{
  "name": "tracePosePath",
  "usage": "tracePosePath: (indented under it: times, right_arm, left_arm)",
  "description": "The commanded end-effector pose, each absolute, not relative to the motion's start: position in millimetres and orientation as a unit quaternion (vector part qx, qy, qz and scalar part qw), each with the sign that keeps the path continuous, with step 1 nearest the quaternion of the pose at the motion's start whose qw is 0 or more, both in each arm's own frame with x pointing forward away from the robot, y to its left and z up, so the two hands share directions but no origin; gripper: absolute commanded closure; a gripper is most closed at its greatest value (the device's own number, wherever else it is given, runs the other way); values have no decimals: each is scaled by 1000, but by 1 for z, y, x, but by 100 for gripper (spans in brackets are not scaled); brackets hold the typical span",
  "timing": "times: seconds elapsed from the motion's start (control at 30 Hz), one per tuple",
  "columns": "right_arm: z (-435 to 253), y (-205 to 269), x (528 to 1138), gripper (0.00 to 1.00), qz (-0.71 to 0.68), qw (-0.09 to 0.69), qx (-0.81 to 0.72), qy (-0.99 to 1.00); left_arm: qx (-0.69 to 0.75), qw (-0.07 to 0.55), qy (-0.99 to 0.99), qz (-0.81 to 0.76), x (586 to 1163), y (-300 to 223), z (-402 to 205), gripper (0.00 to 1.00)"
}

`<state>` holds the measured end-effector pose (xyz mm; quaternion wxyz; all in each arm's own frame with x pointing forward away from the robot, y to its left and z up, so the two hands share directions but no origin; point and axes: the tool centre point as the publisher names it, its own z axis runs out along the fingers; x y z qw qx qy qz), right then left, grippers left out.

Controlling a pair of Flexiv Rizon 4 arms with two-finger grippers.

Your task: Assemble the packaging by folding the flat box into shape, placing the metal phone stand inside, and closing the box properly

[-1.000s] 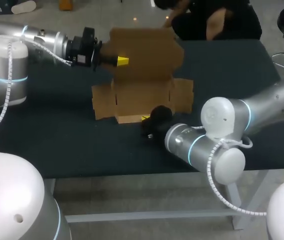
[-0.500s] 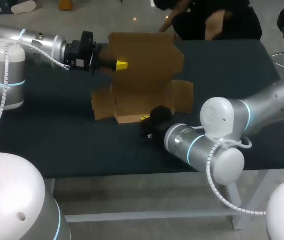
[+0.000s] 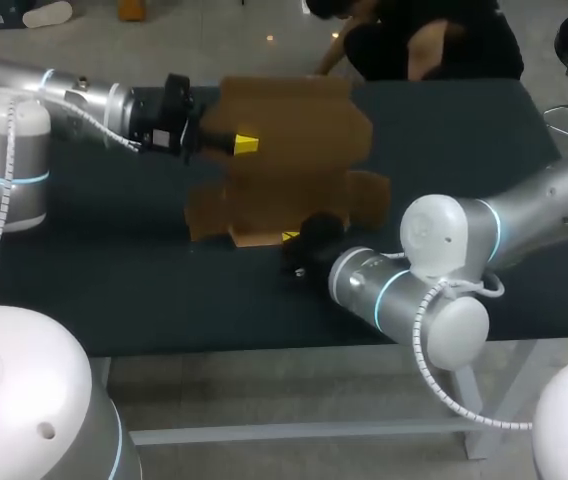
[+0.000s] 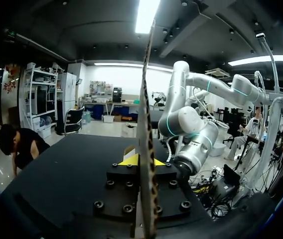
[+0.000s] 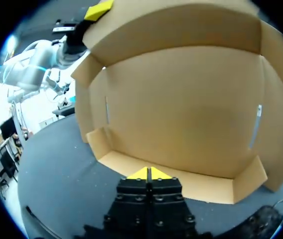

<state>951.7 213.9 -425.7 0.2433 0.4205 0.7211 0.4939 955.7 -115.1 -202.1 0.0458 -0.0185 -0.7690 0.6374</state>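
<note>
The left gripper (image 3: 246, 143), clamped on the lid (image 3: 299, 105), may crease it or drag the box (image 5: 181, 114) from under the right gripper (image 5: 149, 173) and its closed tips

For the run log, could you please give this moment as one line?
brown cardboard box: half-folded, lid raised | left gripper: fingers shut on lid | right gripper: fingers shut, at front wall

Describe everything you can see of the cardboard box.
The cardboard box is plain brown corrugated board, half folded on the dark table. Its big lid panel stands tilted up, pinched at one edge by the left gripper. Side flaps splay outward; two thin slots show inside. The right gripper, fingers together, sits at its low front wall.
</note>
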Motion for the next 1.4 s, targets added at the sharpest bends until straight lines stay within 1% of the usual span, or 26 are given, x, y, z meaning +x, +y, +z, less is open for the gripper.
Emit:
tracePosePath:
  times: [0.03, 1.07, 1.4]
  right_arm:
    - [-428, 216, 950, 100, 493, 247, 422, 720]
    - [-428, 216, 950, 100, 493, 247, 422, 720]
    - [-428, 216, 950, 100, 493, 247, 422, 720]
  left_arm:
    - [-13, 48, -770, 636, 950, -117, -209, 100]
    - [14, 61, -769, 636, 930, -124, -227, 100]
    - [36, 85, -765, 638, 937, -123, -232, 100]
